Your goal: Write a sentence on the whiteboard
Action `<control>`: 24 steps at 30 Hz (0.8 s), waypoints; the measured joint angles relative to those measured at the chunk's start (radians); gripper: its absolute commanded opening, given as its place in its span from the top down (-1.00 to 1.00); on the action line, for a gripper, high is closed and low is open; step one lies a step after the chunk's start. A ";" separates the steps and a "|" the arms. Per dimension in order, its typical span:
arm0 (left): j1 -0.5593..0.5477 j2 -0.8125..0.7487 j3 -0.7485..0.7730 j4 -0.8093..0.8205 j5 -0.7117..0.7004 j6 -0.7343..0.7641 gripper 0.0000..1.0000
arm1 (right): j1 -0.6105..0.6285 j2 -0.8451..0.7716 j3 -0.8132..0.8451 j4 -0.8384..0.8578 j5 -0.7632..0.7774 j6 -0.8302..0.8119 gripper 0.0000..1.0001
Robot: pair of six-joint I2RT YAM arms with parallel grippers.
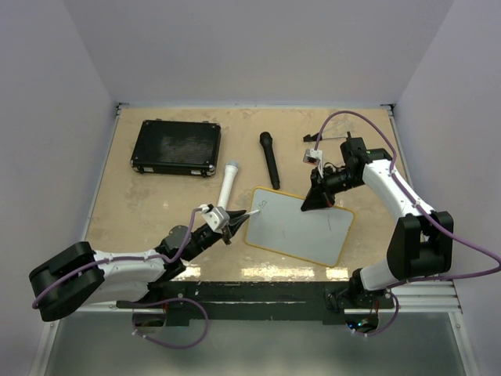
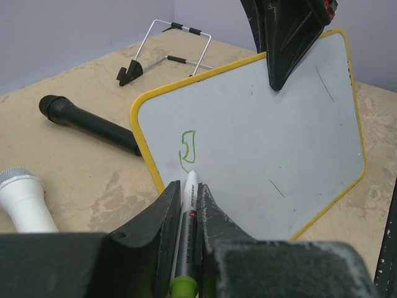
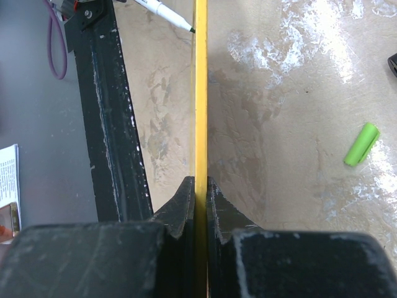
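Observation:
The whiteboard [image 1: 301, 227], white with a yellow rim, is held tilted above the table. My right gripper [image 1: 319, 200] is shut on its far edge; in the right wrist view the yellow rim [image 3: 201, 93] runs edge-on between the fingers of that gripper [image 3: 201, 186]. My left gripper [image 2: 188, 186] is shut on a green-ended marker [image 2: 185, 223], whose tip rests on the board [image 2: 267, 143] near its left corner. Of the sentence, a single green handwritten mark [image 2: 186, 149] shows just beyond the tip. The left gripper [image 1: 229, 219] sits at the board's left edge.
A black case [image 1: 176, 146] lies at the back left. A black microphone [image 1: 270, 159] and a white microphone [image 1: 228, 182] lie behind the board. A wire stand [image 2: 164, 49] stands farther back. A green cap [image 3: 361, 144] lies on the table by the right gripper.

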 measured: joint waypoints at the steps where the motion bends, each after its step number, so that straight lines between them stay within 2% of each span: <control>1: 0.000 0.001 0.000 0.001 0.000 0.000 1.00 | 0.000 0.000 0.000 0.000 0.000 0.000 1.00; 24: 0.000 0.061 0.055 -0.062 0.098 -0.013 1.00 | -0.001 0.000 0.000 0.000 0.000 0.000 1.00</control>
